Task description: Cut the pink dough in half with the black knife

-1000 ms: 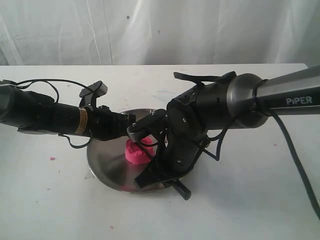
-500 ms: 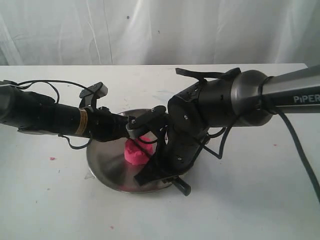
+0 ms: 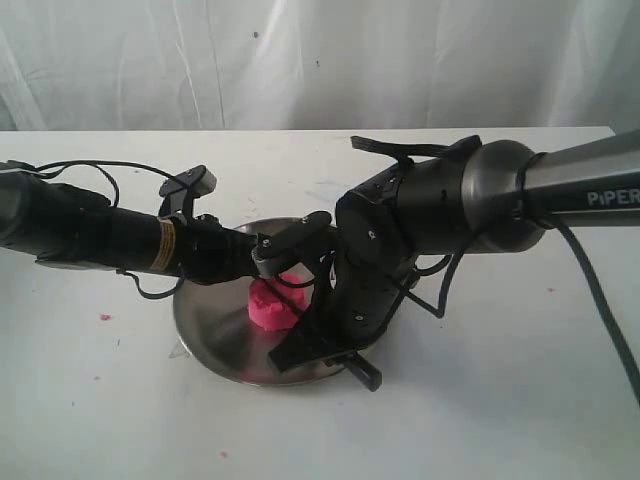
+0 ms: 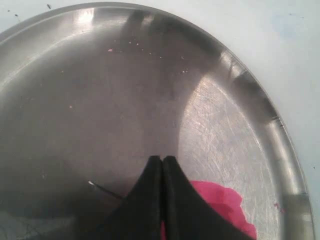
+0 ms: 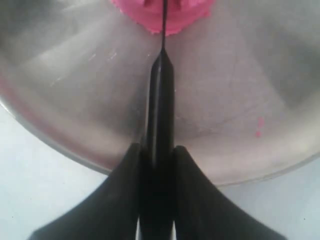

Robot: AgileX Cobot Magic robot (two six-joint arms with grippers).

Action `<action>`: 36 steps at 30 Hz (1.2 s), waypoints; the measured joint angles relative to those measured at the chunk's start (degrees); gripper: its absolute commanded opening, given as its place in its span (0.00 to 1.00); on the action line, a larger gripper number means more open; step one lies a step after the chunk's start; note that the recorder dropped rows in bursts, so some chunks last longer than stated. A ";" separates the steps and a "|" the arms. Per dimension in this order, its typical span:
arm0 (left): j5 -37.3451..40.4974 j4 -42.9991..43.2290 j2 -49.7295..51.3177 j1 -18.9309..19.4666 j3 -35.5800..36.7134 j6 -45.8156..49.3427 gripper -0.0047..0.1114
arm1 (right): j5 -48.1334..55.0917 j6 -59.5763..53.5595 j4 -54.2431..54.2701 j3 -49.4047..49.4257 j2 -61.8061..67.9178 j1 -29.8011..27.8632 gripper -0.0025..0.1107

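The pink dough (image 3: 268,310) lies on the steel plate (image 3: 215,322), a little right of its middle. My right gripper (image 3: 305,348) is shut on the handle of the black knife (image 5: 160,107). The thin blade runs forward into the near edge of the dough (image 5: 145,14). The handle's butt end (image 3: 364,377) sticks out past the plate's front rim. My left gripper (image 4: 162,160) is shut, its tips just over the plate beside and above the dough (image 4: 227,200). In the exterior view the left gripper (image 3: 262,260) sits right at the dough's far side.
Both arms crowd over the plate, the bulky right wrist (image 3: 400,230) hiding its right part. Tiny pink crumbs lie on the plate (image 5: 259,125) and on the white table (image 3: 104,317). A white curtain hangs behind the table.
The right arm has risen slightly, with the knife. In the last half second almost nothing moved. The left arm has held still.
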 measured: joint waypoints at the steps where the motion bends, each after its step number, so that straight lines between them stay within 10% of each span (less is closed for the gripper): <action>1: 0.00 0.00 0.00 0.00 0.00 0.00 0.04 | 0.00 0.00 0.00 0.00 0.00 0.00 0.02; 36: 0.32 0.41 0.09 0.00 0.00 0.00 0.04 | -0.88 -0.21 0.00 0.00 1.27 0.00 0.02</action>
